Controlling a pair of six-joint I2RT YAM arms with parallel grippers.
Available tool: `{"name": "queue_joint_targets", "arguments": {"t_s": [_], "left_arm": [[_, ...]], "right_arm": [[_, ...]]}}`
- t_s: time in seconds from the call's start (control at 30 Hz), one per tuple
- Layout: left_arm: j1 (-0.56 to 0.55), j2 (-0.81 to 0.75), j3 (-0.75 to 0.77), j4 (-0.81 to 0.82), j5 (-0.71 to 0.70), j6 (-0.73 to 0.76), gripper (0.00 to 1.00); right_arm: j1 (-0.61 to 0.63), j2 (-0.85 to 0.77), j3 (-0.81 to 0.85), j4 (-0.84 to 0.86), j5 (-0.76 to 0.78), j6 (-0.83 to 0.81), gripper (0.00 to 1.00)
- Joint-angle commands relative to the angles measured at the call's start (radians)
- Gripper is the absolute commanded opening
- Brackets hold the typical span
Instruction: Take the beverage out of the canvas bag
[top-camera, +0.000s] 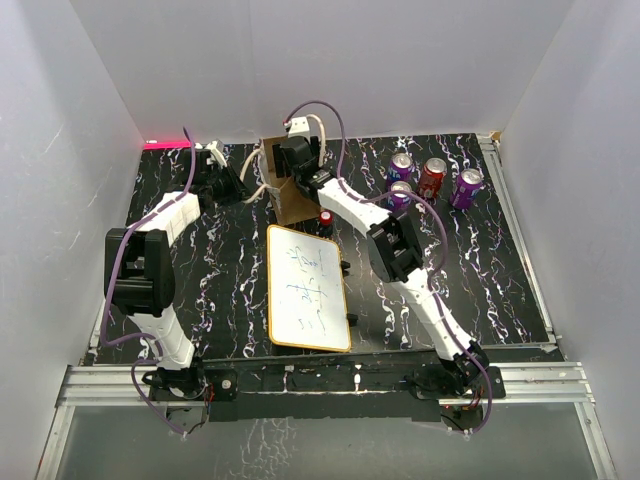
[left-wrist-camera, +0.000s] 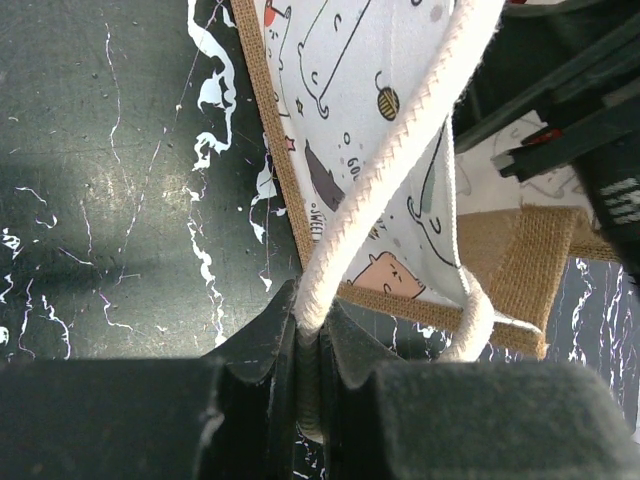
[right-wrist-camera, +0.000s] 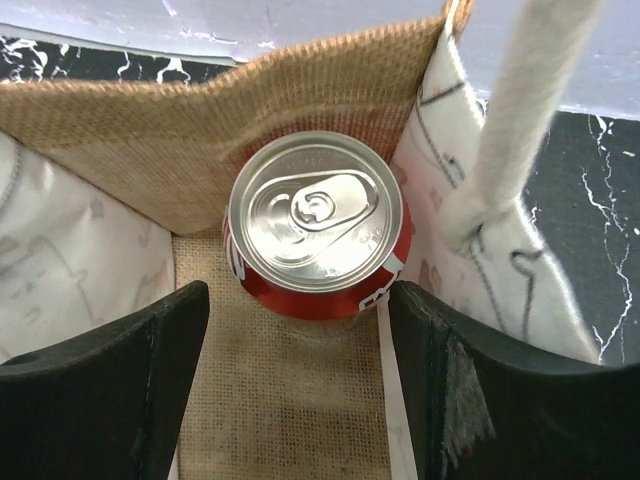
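Right hand (right-wrist-camera: 297, 295) inside canvas bag (right-wrist-camera: 120, 120), straddling red can (right-wrist-camera: 315, 215), body partly hidden.

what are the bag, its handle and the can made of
The bag: coarse tan woven cloth, probably jute or burlap, open weave visible. The handle: cream twisted cord, likely cotton, matte. The can: bare shiny metal top with pull tab, likely aluminium; glossy red printed side.

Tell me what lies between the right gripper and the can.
Right wrist view: only the bare woven floor of the bag lies between the open right gripper and the red can.
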Motion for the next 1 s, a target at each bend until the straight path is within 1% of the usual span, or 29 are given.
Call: {"name": "queue_joint_targets", "arguments": {"t_s": [0.0,0.1,0.33,0.57,0.73,0.9,0.97], "left_arm": [[0.001,-0.038,0.016,-0.011,0.022,0.003,0.0],[0.002,-0.038,0.015,-0.007,0.028,-0.001,0.0],[0.001,-0.034,0.014,-0.006,0.031,-0.002,0.0],[0.001,-0.034,0.014,-0.005,0.034,-0.005,0.0],[0.001,-0.035,0.014,-0.003,0.037,-0.006,0.0],[0.001,-0.037,0.014,-0.002,0.04,-0.009,0.0],[0.001,-0.038,0.014,-0.002,0.04,-0.009,0.0]], "right_arm": [[-0.012,0.046,0.044,0.111,-0.016,-0.041,0.76],[-0.013,0.079,0.05,0.174,-0.002,-0.076,0.77],[-0.018,0.142,0.077,0.326,-0.007,-0.104,0.78],[-0.042,0.188,0.102,0.345,-0.027,-0.096,0.78],[-0.048,0.206,0.099,0.35,-0.043,-0.123,0.73],[-0.048,0.212,0.1,0.354,-0.049,-0.142,0.6],[-0.047,0.207,0.108,0.359,-0.056,-0.139,0.5]]}}
